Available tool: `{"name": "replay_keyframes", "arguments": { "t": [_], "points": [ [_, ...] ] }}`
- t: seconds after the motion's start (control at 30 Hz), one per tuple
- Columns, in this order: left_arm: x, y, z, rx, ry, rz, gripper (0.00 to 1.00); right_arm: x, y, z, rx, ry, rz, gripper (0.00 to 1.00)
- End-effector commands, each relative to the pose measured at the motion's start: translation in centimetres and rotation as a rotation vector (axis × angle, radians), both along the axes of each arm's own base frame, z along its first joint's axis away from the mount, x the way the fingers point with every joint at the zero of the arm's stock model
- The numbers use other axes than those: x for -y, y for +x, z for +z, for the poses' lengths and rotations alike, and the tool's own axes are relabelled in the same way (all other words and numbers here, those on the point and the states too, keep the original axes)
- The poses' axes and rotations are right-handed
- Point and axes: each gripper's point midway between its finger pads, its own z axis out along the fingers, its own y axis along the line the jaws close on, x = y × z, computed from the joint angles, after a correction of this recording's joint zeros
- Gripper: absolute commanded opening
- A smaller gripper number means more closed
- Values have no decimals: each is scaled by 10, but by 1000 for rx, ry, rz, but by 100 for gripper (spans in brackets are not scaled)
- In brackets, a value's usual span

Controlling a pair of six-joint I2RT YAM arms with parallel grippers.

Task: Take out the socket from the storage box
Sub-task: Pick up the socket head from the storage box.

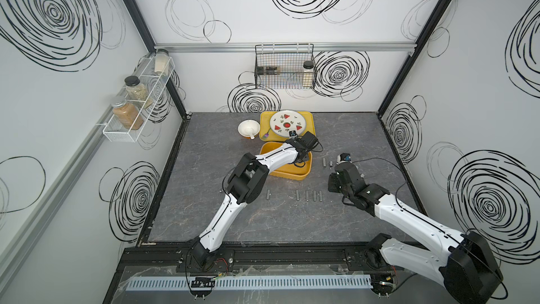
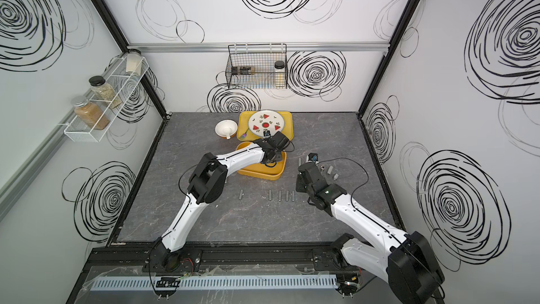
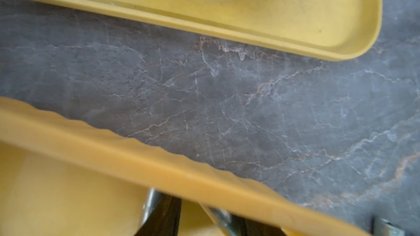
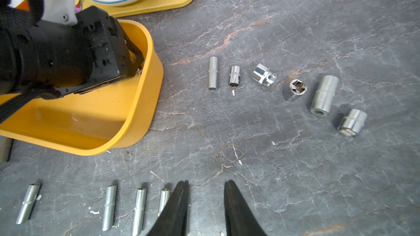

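Observation:
The storage box (image 1: 292,174) (image 2: 260,174) (image 4: 136,110) is a deep yellow-orange tub on the grey table. My left gripper (image 1: 304,157) (image 2: 273,157) (image 4: 138,64) reaches down into its far right corner. In the left wrist view its dark fingers (image 3: 163,214) stand apart below the box's rim (image 3: 136,155), which hides the tips; shiny metal (image 3: 150,203) shows beside them, perhaps a socket. My right gripper (image 4: 205,182) (image 1: 333,190) hovers open and empty over the table, right of the box. Several sockets lie on the table: a row of long ones (image 4: 138,210) and a scattered group (image 4: 263,74).
A flat yellow tray (image 1: 266,118) with a watermelon plate (image 1: 287,124) sits behind the box, beside a white bowl (image 1: 248,128). A black wire basket (image 1: 285,67) hangs on the back wall. A white rack of jars (image 1: 137,100) is on the left wall.

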Motion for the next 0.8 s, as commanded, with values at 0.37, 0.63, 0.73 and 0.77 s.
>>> {"name": "replay_keyframes", "arguments": {
  "t": [0.37, 0.63, 0.73, 0.77],
  "points": [
    [-22, -37, -50, -188, 59, -85, 32, -2, 3, 1, -2, 1, 7, 31],
    [-29, -45, -23, -132, 55, -127, 14, -2, 2, 0, -1, 4, 11, 31],
    [-27, -41, -3, -89, 45, -150, 11, -2, 2, 0, -6, 2, 11, 31],
    [-26, -40, 4, -75, 42, -158, 10, -2, 2, -1, -8, 0, 11, 31]
  ]
}}
